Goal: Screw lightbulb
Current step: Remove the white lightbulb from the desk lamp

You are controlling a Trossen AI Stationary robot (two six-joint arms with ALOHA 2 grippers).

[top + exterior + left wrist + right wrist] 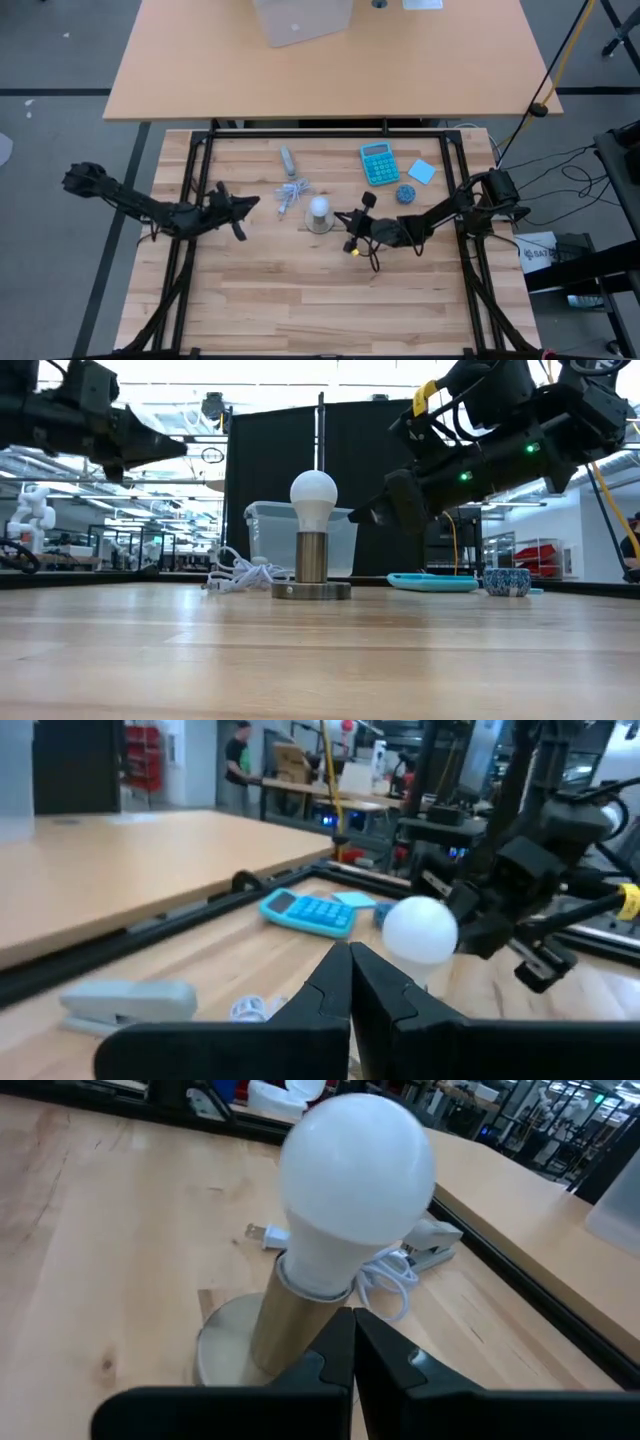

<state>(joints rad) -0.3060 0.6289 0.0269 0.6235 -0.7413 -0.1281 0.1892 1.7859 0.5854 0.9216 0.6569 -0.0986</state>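
Observation:
The white lightbulb (319, 207) stands upright with its narrow end in a brass-coloured socket tube (311, 557) on a round metal base (311, 591) at mid-table. It also shows in the right wrist view (355, 1175) and the left wrist view (420, 928). My right gripper (340, 217) is shut and empty, hovering above the table just to the right of the bulb, its tips (352, 1318) pointing at the socket with a small gap. My left gripper (252, 203) is shut and empty, raised to the left of the bulb and pointing toward it (350, 955).
A white coiled cable (292, 192) lies just left of and behind the base. A grey stapler-like thing (288, 160), a blue calculator (379, 163), a blue note (421, 171) and a small blue bowl (405, 193) lie toward the far edge. The near half is bare wood.

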